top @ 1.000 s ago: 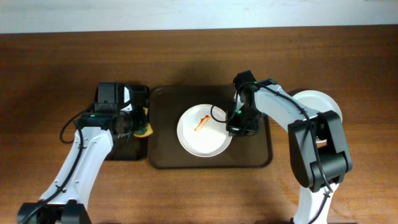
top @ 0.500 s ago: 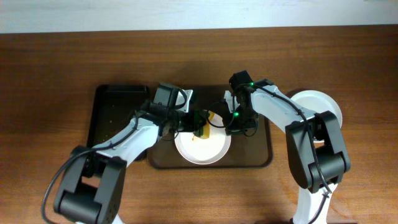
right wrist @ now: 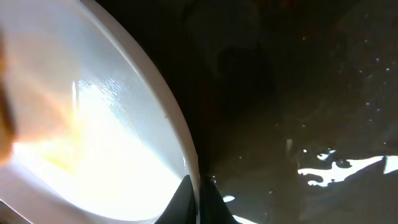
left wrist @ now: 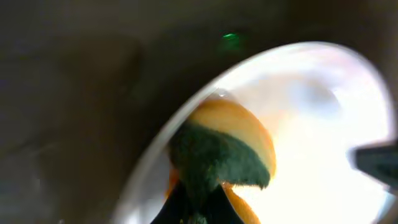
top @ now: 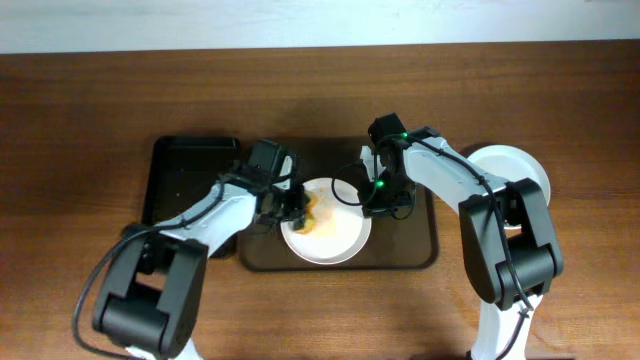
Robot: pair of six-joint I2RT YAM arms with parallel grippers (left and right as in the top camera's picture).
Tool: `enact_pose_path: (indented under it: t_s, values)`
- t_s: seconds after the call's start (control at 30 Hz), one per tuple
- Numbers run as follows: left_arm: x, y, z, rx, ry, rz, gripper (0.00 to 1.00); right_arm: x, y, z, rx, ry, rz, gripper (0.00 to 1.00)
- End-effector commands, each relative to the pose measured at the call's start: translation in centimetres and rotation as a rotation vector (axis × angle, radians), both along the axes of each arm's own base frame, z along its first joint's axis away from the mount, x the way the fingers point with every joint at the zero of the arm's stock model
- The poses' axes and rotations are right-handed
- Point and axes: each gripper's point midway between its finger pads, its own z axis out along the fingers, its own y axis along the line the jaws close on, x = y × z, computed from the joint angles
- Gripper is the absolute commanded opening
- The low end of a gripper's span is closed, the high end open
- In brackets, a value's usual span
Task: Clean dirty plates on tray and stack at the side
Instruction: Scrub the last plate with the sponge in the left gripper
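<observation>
One white plate [top: 335,235] lies on the dark brown tray [top: 420,255]. My left gripper [top: 299,212] is shut on a yellow and green sponge [left wrist: 227,149] and presses it on the plate's left part [left wrist: 323,124], where orange smear shows. My right gripper [top: 376,205] is shut on the plate's right rim [right wrist: 183,149], one finger on each side. White plates [top: 512,170] are stacked on the table right of the tray.
A smaller black tray [top: 185,185] lies left of the brown tray. Both arms cross over the brown tray. The table's far edge [top: 320,45] meets a white wall.
My left arm swung from the black tray to the plate with the sponge and now rubs its left side. The red streak has turned into an orange smear. The right gripper stayed put.
</observation>
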Motion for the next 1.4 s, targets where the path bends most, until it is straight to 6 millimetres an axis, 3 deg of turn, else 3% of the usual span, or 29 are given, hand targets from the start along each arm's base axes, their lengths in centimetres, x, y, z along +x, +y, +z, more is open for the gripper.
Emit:
enact_pose_path:
  t_s: [0.0, 0.1, 0.17, 0.23, 0.27, 0.37, 0.43, 0.53, 0.6, 0.67, 0.77, 0.83, 0.93, 1.03, 1.13, 1.2, 1.27, 1.37]
  values:
    - [-0.3, 3.9, 0.8, 0.175, -0.043, 0.042, 0.0, -0.1, -0.3, -0.3, -0.036, -0.004, 0.024, 0.04]
    - [1.1, 3.8, 5.2, 0.159, -0.175, 0.035, 0.0, -0.2, -0.3, -0.3, -0.038, 0.0, 0.024, 0.04]
    - [2.0, 5.6, 8.6, 0.229, -0.287, 0.095, 0.0, -0.3, -0.3, -0.3, -0.039, 0.003, 0.024, 0.04]
    - [1.4, 6.8, 11.7, 0.253, -0.351, 0.129, 0.0, -0.3, -0.4, -0.3, -0.04, 0.004, 0.018, 0.04]
    - [1.3, 7.1, 11.9, 0.263, -0.352, 0.134, 0.0, -0.2, -0.5, -0.3, -0.047, 0.002, 0.015, 0.04]
    - [0.3, 3.9, 11.2, 0.102, -0.289, 0.045, 0.0, -0.1, -0.7, -0.4, -0.061, -0.002, 0.016, 0.04]
    - [-0.1, 1.7, 9.6, 0.02, -0.226, -0.012, 0.0, -0.2, -0.7, -0.4, -0.061, -0.002, 0.016, 0.04]
    - [-0.8, -1.4, 5.3, -0.021, -0.125, -0.095, 0.0, -0.2, -0.7, -0.4, -0.062, -0.002, 0.016, 0.04]
    - [-1.2, -2.4, 2.8, -0.004, -0.084, -0.124, 0.0, -0.2, -0.7, -0.4, -0.062, -0.002, 0.016, 0.04]
    - [-0.5, -1.0, -0.2, 0.11, -0.077, -0.094, 0.0, -0.2, -0.7, -0.4, -0.062, 0.001, 0.016, 0.04]
    - [1.5, 3.4, -0.8, 0.361, -0.157, 0.005, 0.0, -0.3, -0.8, -0.4, -0.064, 0.004, 0.016, 0.04]
    - [2.8, 5.5, 0.2, 0.486, -0.219, 0.061, 0.0, -0.4, -0.8, -0.4, -0.065, 0.009, 0.017, 0.04]
    - [3.7, 6.1, 1.6, 0.528, -0.249, 0.085, 0.0, -0.4, -0.8, -0.4, -0.065, 0.009, 0.017, 0.04]
    - [4.6, 5.7, 5.3, 0.493, -0.318, 0.109, 0.0, -0.5, -0.9, -0.4, -0.07, 0.011, 0.017, 0.04]
    - [4.3, 5.9, 8.9, 0.463, -0.374, 0.129, 0.0, -0.6, -0.9, -0.4, -0.071, 0.014, 0.016, 0.04]
    - [3.0, 8.0, 10.7, 0.469, -0.353, 0.172, 0.0, -0.4, -1.3, -0.4, -0.096, 0.013, -0.016, 0.04]
    - [2.3, 10.3, 11.3, 0.472, -0.317, 0.233, 0.0, 0.5, -2.6, 0.1, -0.183, -0.027, -0.083, 0.04]
    - [1.9, 14.1, 11.0, 0.455, -0.245, 0.321, 0.0, 2.3, -3.9, 4.0, -0.238, -0.167, -0.145, 0.04]
